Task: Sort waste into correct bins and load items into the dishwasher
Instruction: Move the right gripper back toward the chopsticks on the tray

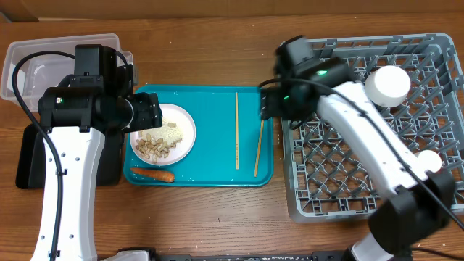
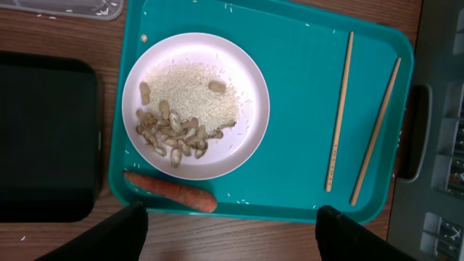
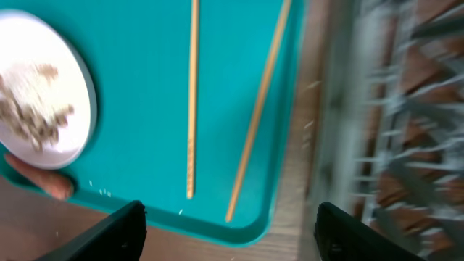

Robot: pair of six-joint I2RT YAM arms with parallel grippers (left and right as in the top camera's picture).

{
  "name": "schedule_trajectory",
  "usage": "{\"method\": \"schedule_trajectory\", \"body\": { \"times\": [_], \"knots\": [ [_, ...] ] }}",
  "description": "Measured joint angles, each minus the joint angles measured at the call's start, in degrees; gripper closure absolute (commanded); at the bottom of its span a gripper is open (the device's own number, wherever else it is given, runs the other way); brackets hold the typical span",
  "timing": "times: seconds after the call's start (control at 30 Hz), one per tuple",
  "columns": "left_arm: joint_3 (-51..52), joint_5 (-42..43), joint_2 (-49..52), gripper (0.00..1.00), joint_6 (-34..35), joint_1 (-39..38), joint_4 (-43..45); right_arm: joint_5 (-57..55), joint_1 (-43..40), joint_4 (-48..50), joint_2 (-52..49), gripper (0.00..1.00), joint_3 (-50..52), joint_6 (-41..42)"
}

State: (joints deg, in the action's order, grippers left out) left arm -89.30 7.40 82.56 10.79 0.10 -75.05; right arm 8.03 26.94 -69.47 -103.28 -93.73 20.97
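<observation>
A round white plate (image 1: 181,125) with rice and peanut scraps (image 1: 156,146) sits on the left of the teal tray (image 1: 217,174); it also shows in the left wrist view (image 2: 246,80). An orange carrot (image 1: 154,174) lies at the tray's front left. Two wooden chopsticks (image 1: 237,130) (image 1: 259,148) lie on the tray's right. My left gripper (image 2: 228,235) is open and empty, above the plate's left side. My right gripper (image 3: 230,235) is open and empty, over the gap between tray and grey dish rack (image 1: 319,206). A white bowl (image 1: 387,85) and a small white cup (image 1: 429,161) sit in the rack.
A clear plastic tub (image 1: 29,72) stands at the far left back, a black tray (image 1: 32,163) in front of it, both partly hidden by my left arm. The right wrist view is blurred by motion.
</observation>
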Motion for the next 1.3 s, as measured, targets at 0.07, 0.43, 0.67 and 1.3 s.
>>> {"method": "schedule_trajectory", "body": {
  "times": [0.07, 0.43, 0.67, 1.3],
  "knots": [
    [0.0, 0.0, 0.0, 0.24, 0.0, 0.0, 0.0, -0.2, 2.2, -0.7, -2.4, 0.24, 0.0, 1.5],
    [0.0, 0.0, 0.0, 0.23, 0.0, 0.0, -0.2, -5.5, 7.8, 0.2, -12.6, 0.29, 0.4, 10.2],
    [0.0, 0.0, 0.0, 0.23, 0.0, 0.0, -0.2, -6.0, 8.0, 2.0, -18.6, 0.34, 1.8, 12.2],
    [0.0, 0.0, 0.0, 0.23, 0.0, 0.0, -0.2, -5.5, 8.3, 4.2, -19.4, 0.96, 4.9, 13.9]
  ]
}}
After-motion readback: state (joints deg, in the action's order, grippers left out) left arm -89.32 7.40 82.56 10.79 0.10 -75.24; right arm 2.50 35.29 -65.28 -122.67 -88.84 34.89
